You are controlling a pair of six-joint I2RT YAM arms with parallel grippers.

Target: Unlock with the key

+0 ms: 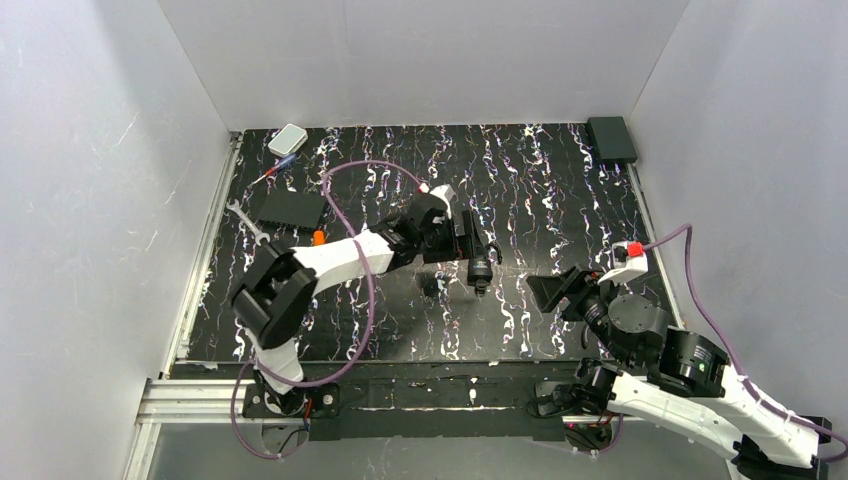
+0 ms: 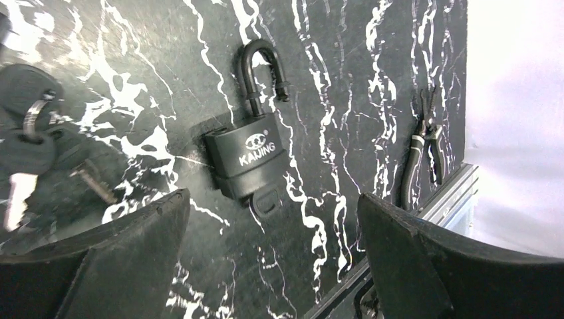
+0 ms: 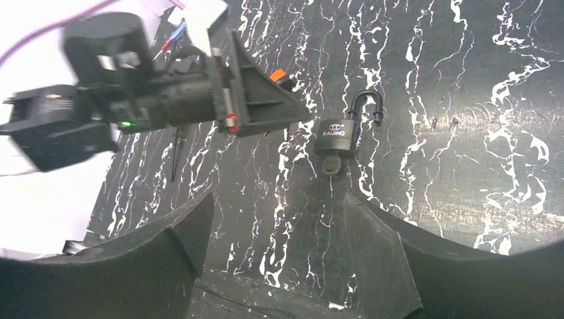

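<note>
Left wrist view: the left gripper (image 2: 273, 197) hangs over the black marbled table (image 2: 346, 66), its two dark fingers (image 2: 106, 259) spread wide with nothing between them. Just past the fingertips a dark padlock (image 2: 245, 158) lies flat. Its shackle (image 2: 258, 73) is raised, one leg seated in the body and the other hanging free. The key (image 3: 330, 166) sits in the bottom of the lock. Only its black head shows, and its long axis runs in line with the lock body, pointing away from the shackle.

This view alone shows a blurred bunch of keys (image 2: 30, 133) at the left and pliers (image 2: 422, 153) near the table's rail.

From the right wrist, the right gripper (image 3: 278, 199) is also spread apart and holds nothing. It stands well short of the lock, with the left arm above it.

From the top camera the lock is only a small dark spot. A pale case (image 1: 288, 138) and a black box (image 1: 611, 138) sit at the far edge, and what is inside them cannot be seen.
</note>
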